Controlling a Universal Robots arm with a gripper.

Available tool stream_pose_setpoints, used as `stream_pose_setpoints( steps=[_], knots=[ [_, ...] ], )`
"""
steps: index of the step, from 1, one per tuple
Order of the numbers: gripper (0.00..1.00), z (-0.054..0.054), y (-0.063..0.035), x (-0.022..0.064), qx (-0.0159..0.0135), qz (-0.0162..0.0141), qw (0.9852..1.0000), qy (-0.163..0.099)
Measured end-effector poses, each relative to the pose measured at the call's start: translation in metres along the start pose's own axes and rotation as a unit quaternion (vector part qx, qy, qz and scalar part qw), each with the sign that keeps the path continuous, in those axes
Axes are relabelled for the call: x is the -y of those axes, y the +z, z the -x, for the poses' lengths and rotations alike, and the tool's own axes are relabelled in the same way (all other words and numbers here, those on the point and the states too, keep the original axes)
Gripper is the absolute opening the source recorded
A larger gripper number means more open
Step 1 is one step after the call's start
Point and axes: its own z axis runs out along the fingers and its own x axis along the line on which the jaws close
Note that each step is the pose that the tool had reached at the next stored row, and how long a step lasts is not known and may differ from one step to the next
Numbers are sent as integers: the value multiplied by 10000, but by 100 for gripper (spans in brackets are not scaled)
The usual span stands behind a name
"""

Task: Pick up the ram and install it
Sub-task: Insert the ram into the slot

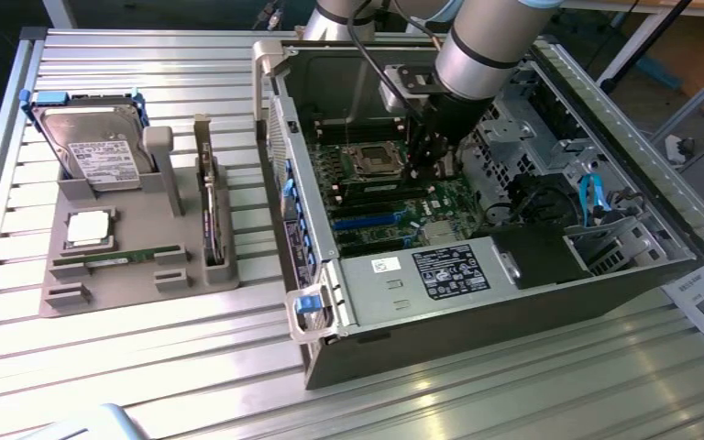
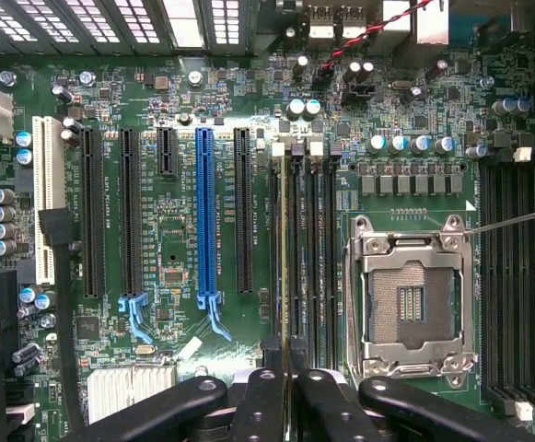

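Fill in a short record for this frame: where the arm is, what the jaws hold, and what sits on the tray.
arm: arm reaches down into the open computer case, over the motherboard
jaws: shut on the ram, seen edge-on
ram position: in line with a memory slot beside the empty processor socket; whether it is seated cannot be told
tray: hard drive, processor chip, green stick standing on its long edge, upright expansion card
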Motion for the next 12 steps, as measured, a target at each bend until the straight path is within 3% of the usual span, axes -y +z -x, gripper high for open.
stream_pose_setpoints(
  steps=[12],
  knots=[
    [12,-8,0,-7,13,0,10000,-33]
  ],
)
